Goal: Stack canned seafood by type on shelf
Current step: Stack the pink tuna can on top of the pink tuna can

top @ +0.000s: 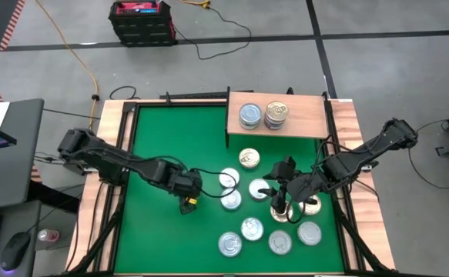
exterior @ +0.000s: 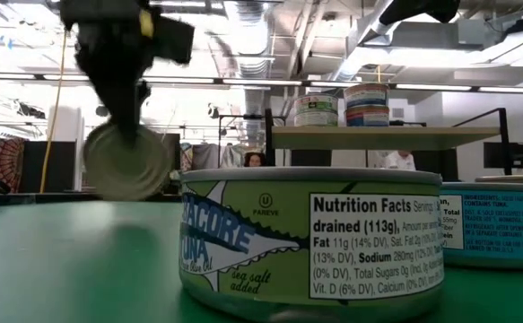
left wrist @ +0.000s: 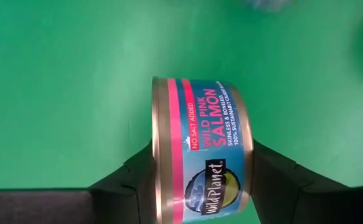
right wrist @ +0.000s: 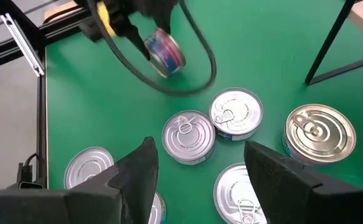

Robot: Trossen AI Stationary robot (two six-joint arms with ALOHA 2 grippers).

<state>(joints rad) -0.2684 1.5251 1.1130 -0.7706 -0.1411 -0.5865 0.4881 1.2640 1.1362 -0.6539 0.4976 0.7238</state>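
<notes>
My left gripper (left wrist: 203, 190) is at the mat's left centre, its fingers closed on a salmon can (left wrist: 203, 149) with a blue and pink label. The can is turned on its edge (right wrist: 164, 50). My right gripper (right wrist: 200, 180) hangs open above the cans at the right centre, with nothing between its fingers. The light-wood shelf (top: 305, 127) stands at the far edge on thin black legs. On it are two short stacks of cans (top: 276, 114). Several more cans lie flat on the green mat, among them a gold-lidded one (top: 249, 158). My left gripper pinches the salmon can between its two fingers, one on each flat end (left wrist: 159, 180). The labelled side wall faces the wrist. The fingers slant down from above. The can stands on edge below them (exterior: 126, 161). Whether its lower rim touches the mat, I cannot tell.
Loose silver-lidded cans (top: 252, 228) crowd the mat's right and near-right part, under and around my right arm. A green-labelled tuna can (exterior: 310, 238) stands close to the low camera, with a blue-labelled one (exterior: 494, 229) beside it. The mat's left half (top: 162, 131) is bare green.
</notes>
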